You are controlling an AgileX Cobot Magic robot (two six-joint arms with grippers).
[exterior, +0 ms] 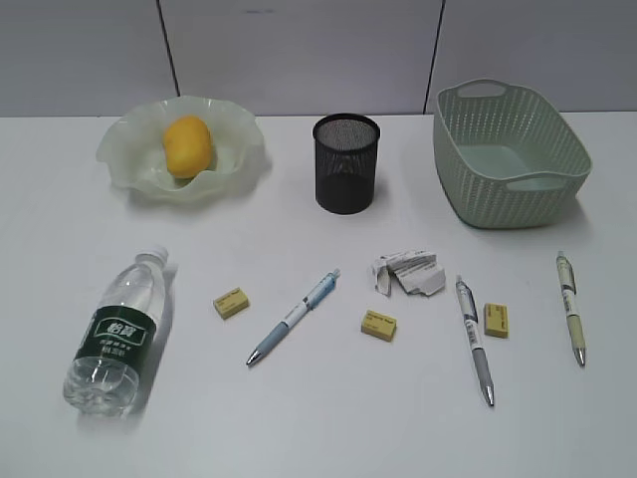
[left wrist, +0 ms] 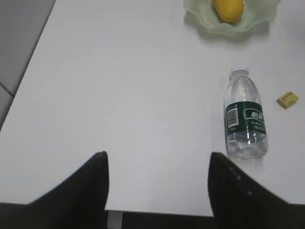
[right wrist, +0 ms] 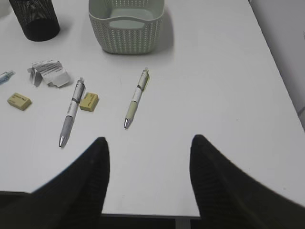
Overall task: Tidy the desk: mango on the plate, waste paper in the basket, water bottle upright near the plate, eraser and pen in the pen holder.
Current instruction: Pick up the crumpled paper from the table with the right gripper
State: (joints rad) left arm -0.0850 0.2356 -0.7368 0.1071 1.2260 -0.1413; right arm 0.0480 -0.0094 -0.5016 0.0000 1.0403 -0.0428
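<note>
Exterior view: both claws unseen

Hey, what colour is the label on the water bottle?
Dark green with white lettering; the label on the water bottle shows best in the left wrist view.

Ext view: bright, even overhead light, table [exterior: 299, 428] reading near white w/ a faint pinkish cast. Shadows are staying short and soft: bottle [exterior: 116, 335] is throwing a pale one to its right, holder [exterior: 346, 163] and basket [exterior: 510, 154] are casting small grey ones at the base. No hard glare; bottle is showing small highlights only. Focus is holding sharp across the frame, label text legible.

Wrist views: dimmer, greyer, softer, some compression blur. Left fingers [left wrist: 81, 191] and right fingers [right wrist: 76, 191] are rendering as near-black, out-of-focus shapes w/ no surface detail. Table edges are looking slightly bowed toward the frame sides.
</note>
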